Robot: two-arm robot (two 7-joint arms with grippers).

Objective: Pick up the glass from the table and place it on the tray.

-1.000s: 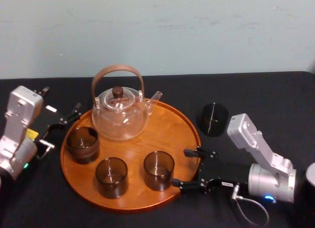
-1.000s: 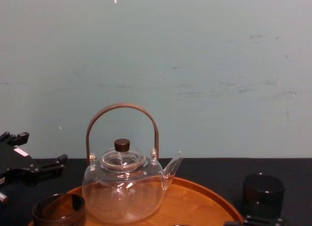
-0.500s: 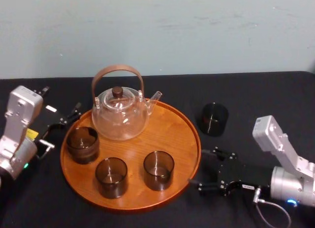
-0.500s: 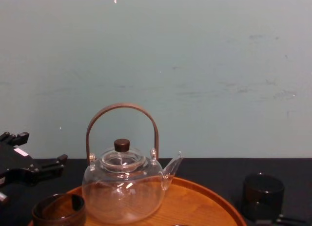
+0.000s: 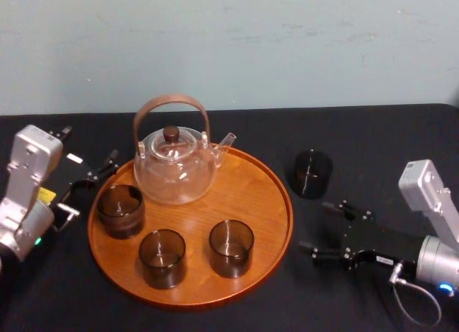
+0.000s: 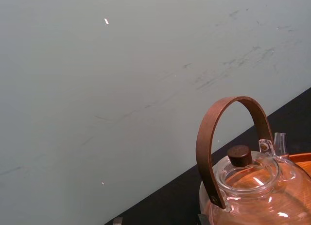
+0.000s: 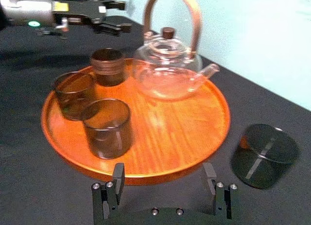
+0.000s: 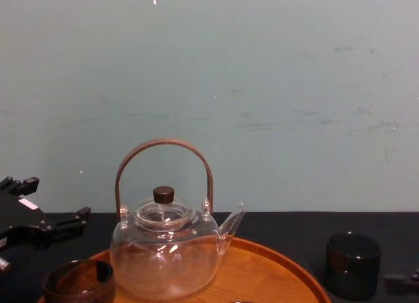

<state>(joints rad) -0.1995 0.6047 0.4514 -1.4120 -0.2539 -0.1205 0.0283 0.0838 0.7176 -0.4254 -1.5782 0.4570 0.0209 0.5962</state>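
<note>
currently the right gripper (image 5: pixel 315 226) jaws stand apart and empty, low over the table (image 5: pixel 380 138), arm level and aimed at the tray (image 5: pixel 252 194). the glass (image 5: pixel 311 173), short, dark and cylindrical, stands upright on the table just right of the tray. left gripper (image 5: pixel 100 171) parked left, jaws apart.

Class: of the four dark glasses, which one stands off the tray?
The lone glass on the black table, right of the tray; the other three glasses stand on it.

A pale blue-green wall (image 5: pixel 229 45), marked with faint scuffs, is seen behind the table (image 5: pixel 387 131). The table is covered to its far edge with black cloth (image 5: pixel 57 289).
</note>
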